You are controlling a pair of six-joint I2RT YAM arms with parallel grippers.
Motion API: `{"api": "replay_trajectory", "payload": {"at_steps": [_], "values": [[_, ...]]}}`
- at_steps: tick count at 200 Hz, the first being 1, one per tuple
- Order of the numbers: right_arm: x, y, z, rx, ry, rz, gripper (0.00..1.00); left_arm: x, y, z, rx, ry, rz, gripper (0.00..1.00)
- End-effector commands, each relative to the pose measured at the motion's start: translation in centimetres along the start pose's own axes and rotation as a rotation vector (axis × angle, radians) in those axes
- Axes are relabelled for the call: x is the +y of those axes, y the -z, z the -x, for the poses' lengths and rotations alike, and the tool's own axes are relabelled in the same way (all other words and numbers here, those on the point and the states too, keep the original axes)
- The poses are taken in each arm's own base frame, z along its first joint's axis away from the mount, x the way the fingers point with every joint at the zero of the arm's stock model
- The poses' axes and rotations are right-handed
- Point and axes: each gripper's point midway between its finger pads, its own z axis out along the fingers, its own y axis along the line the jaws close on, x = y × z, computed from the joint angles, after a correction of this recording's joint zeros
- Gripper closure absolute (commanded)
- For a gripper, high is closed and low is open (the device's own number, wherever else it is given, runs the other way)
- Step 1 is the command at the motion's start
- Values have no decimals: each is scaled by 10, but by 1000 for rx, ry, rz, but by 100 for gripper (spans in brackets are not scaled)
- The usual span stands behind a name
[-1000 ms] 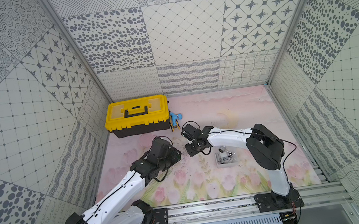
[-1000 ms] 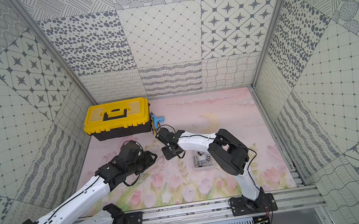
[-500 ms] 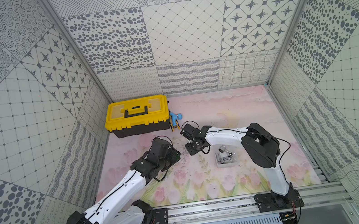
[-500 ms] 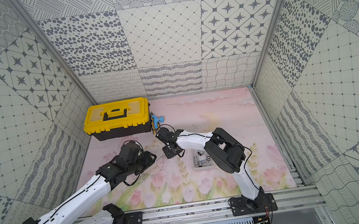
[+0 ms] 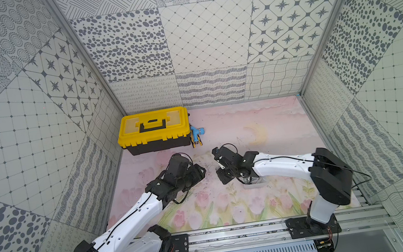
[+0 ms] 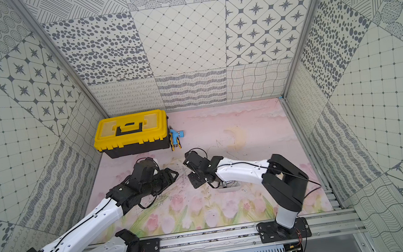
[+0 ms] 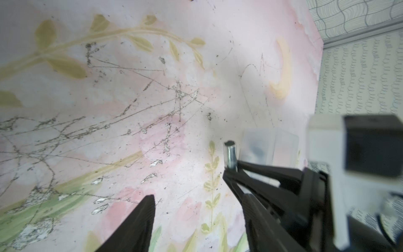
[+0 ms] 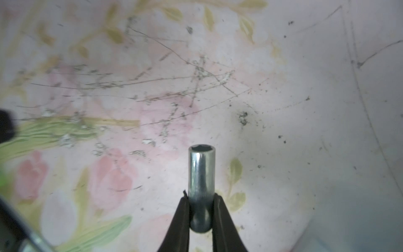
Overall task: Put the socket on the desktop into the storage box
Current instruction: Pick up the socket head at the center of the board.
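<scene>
- Far left, close to the left wall: yellow-lidded black toolbox [image 5: 154, 132], lid down, black handle lying flat on top.
- Just right of its right end: small blue tool [image 5: 198, 133] with yellow tips. Kind not readable, contact with the toolbox not clear.
- Left of centre: left hand [image 7: 197, 197] reaching toward mid-bench. Fingers [image 7: 141, 218] spread in the left wrist view, nothing between them.
- Bench [image 5: 269, 122]: pink floral surface, heavily scratched in the stretch between the two hands.
- Centre: right hand [image 8: 200, 197] pressed together on the socket [image 8: 201, 172], pinching its lower end from both sides.
- Socket: shiny metal cylinder, sticking out past the fingertips, hex opening at the free end.
- Socket position: between the two hands, just left of the storage box [image 5: 256, 183], outside its near wall in the left wrist view, not inside. Too small to pick out in either top view.
- Storage box: right of centre on the bench, largely covered by the right forearm [image 5: 281, 167] in both top views. Clear walls visible in the left wrist view, with a dark blurred shape inside, not identifiable.
</scene>
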Motion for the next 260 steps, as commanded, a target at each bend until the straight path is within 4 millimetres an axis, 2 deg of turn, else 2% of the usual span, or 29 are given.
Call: {"api": "replay_trajectory", "payload": {"at_steps": [1, 27, 59, 79, 110, 142, 195, 222, 241, 254, 260], "values": [[16, 42, 23, -194, -110, 131, 100, -53, 17, 8, 3, -54, -229, 32], [13, 76, 3, -243, -155, 172, 100, -90, 27, -3, 59, -91, -407, 32], [7, 108, -11, -297, -204, 240, 100, -146, 37, -41, 193, -210, -603, 32], [2, 120, -16, -312, -214, 242, 100, -162, 36, -57, 222, -270, -633, 32], [0, 133, -15, -342, -219, 255, 100, -162, 24, -60, 238, -235, -627, 34], [10, 132, -13, -326, -209, 297, 100, -168, 17, -68, 288, -207, -664, 43], [17, 131, -10, -325, -208, 328, 100, -166, 7, -71, 306, -189, -659, 74], [17, 134, -9, -335, -219, 341, 100, -165, 2, -70, 307, -167, -652, 100], [17, 138, -8, -339, -245, 386, 100, -165, -1, -68, 305, -144, -654, 100], [18, 140, -7, -330, -271, 441, 69, -167, 0, -66, 308, -120, -681, 100], [17, 141, -7, -328, -286, 466, 60, -168, 1, -64, 310, -107, -701, 100]]}}
